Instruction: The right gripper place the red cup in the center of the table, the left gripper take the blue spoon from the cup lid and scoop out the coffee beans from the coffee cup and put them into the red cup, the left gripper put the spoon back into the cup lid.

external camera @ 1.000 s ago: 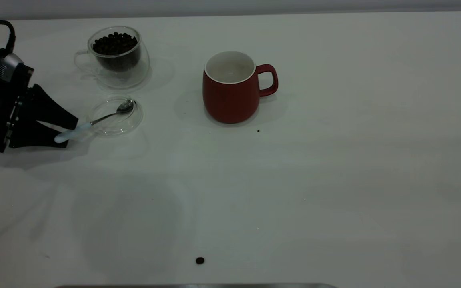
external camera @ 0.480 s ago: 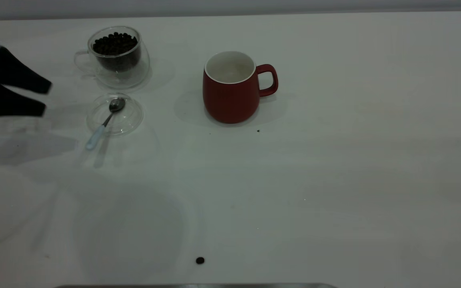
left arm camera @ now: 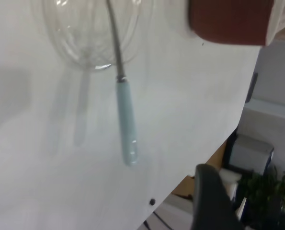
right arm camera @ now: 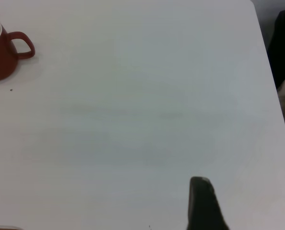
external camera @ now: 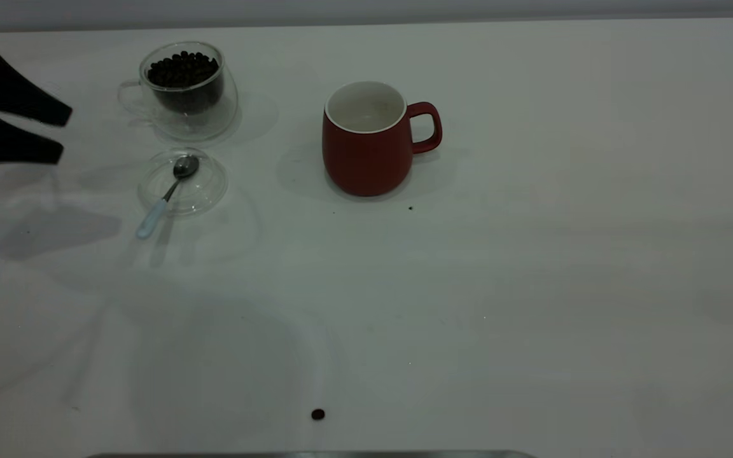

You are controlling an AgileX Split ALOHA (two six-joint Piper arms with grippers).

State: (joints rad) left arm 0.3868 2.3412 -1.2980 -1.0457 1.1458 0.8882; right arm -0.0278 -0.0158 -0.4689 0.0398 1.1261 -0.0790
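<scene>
Blue spoon lies with its steel bowl inside the cup lid, left of centre in the exterior frame, and its pale blue handle runs out over the lid's rim toward the lower left, the tip raised clear of the table. My left gripper hangs at the far left edge of that frame, well apart from the spoon, and my two dark fingers there are spread with a clear gap between them, pinching nothing. From my left wrist I see the spoon handle sticking out above the white top below the curved glass of the lid.

Just above the lid in the exterior frame stands the coffee cup, upright, with the coffee beans heaped dark inside it. The red cup stands upright near the upper middle, handle pointing right, its white inside showing. One loose bean lies near the bottom edge, and a dark speck sits just below the red cup.

My right gripper shows only as one dark finger at the bottom of its wrist frame, far from the red cup at that frame's upper left; I cannot tell how those fingers stand.
</scene>
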